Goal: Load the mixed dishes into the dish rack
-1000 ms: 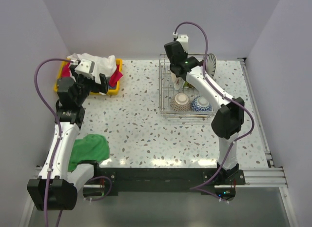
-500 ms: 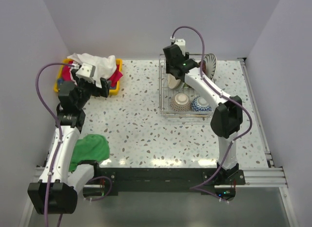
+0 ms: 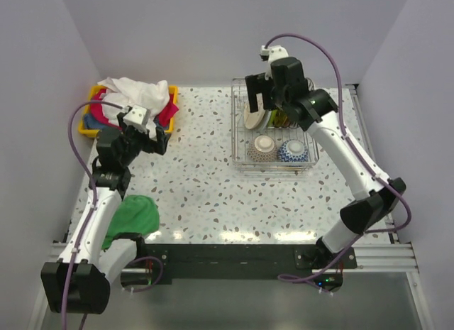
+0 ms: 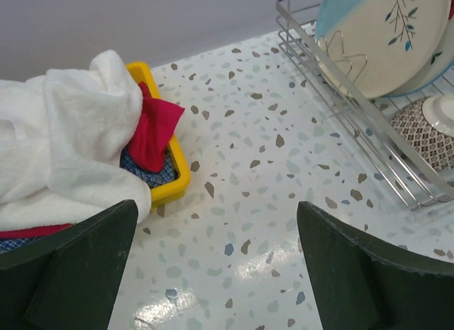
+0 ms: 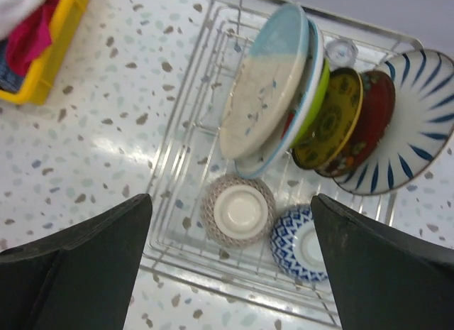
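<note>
Right claw (image 3: 268,101) hung with its jaws spread wide, gripping nothing and touching nothing. The dish rack (image 3: 235,131) sat directly beneath it. Straight under the open fingers lay two upturned bowls, the brown-patterned bowl (image 5: 237,209) and, just beside it, the blue-white bowl (image 5: 301,245). Beyond the fingertips stood a row of leaning plates: a cream-and-blue plate (image 5: 262,89) nearest, then a yellow-rimmed dish (image 5: 330,121), the red floral plate (image 5: 365,117) and the striped plate (image 5: 418,131) at the far end. A small clear glass (image 5: 342,52) stood behind them. No mug could be made out in any view.

Left claw (image 3: 145,135) was likewise wide apart and empty, well off to the side of the rack. A yellow bin (image 4: 159,181) of cloths was close on its outer side.

The likeliest trouble was the plate row. Each plate leaned on its neighbour, so a low or sideways move by the right claw could clip a rim and topple several together. A finger hooked in the rack wire could drag the whole rack. The left claw, swinging low, might snag the white towel (image 4: 78,131).
</note>
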Controlling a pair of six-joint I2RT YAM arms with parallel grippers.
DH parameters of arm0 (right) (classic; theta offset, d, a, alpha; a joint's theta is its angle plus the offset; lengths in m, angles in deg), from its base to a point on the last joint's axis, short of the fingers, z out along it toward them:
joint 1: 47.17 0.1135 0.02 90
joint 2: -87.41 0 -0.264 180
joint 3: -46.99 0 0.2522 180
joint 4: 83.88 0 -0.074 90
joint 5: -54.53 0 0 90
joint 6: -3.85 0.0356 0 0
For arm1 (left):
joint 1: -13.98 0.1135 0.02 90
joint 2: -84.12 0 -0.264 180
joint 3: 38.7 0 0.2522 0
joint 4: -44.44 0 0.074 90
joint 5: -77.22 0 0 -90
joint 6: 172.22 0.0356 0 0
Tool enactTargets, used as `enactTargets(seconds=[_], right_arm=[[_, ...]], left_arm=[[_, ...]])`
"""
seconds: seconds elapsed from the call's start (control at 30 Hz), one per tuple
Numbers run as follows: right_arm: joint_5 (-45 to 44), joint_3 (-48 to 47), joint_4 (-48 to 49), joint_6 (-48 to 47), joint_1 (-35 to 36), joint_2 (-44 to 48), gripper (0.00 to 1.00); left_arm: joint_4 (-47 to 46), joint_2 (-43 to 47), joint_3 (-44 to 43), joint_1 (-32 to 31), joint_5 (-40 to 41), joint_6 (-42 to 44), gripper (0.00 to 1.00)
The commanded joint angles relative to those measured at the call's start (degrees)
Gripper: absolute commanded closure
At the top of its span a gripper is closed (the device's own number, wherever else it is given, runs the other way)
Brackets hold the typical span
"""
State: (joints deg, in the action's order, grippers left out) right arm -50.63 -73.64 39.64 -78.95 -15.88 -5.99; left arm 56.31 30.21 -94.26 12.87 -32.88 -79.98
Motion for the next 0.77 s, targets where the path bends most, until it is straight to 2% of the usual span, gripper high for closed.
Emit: enactTargets(seconds=[0.0,0.13,0.33,0.43,0.57,0.73], right_arm=[[-3.6,9.5,-9.1,-1.9,-2.4,4.9,0.01],[-4.9,20.3,-8.1,0.4,-6.5,13.0,0.01],[-7.6,29.2,-6.8,-1.0,-12.6,22.0,0.02],[-6.8,32.5,-6.4,-0.7,-17.5,23.4,0.01],[-2.0,34.0,-6.6,0.7,-25.5,23.8,0.01],[-4.3,33.1,-7.3,1.2,-28.6,24.2,0.01]], left_arm=[[-0.1,-1.4,2.6,-1.5,-0.2,4.2,0.00],[0.4,-3.2,4.2,-2.2,-0.8,5.5,0.00],[-0.2,-5.6,4.5,-4.0,-1.6,6.5,0.00],[-0.7,-7.2,3.9,-5.2,-1.6,7.2,0.00],[-1.3,-9.7,2.7,-6.4,-2.1,7.5,0.00],[-2.5,-11.4,1.7,-7.3,-2.1,7.3,0.00]])
